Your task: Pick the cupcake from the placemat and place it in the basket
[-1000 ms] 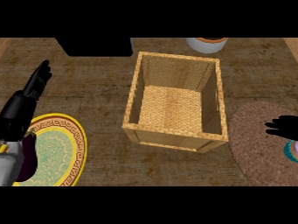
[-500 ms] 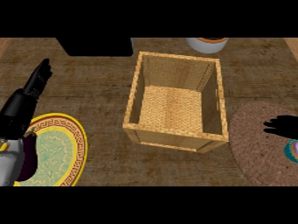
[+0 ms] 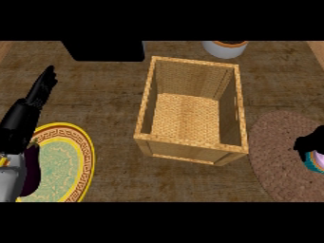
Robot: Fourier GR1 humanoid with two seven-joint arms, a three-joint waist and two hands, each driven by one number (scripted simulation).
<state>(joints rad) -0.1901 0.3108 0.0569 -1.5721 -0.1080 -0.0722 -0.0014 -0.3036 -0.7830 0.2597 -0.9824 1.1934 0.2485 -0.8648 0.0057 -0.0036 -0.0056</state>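
At the right edge of the view, the right hand (image 3: 323,141) sits low over the cupcake (image 3: 323,163), its black fingers curled down round the cake's top so that only a pink crown and a teal wrapper show beneath them; the cupcake is still on the round brown placemat (image 3: 276,156), near that mat's right side (part of it is cut off by the view's edge); the mat lies on the wooden tabletop (image 3: 108,95), just beside the basket (image 3: 150,107); this woven, box-shaped basket stands open-topped in the middle of the view, its straw floor bare; at the left, the left hand (image 3: 38,92) rests still with its fingers straight and together, pointing up and slightly right, released and holding nothing; its grey forearm enters from the lower left corner, over a round plate (image 3: 70,161) with a yellow patterned rim; behind the basket, at the far edge, stands a pale round vessel (image 3: 225,47), beside a dark block (image 3: 101,50).
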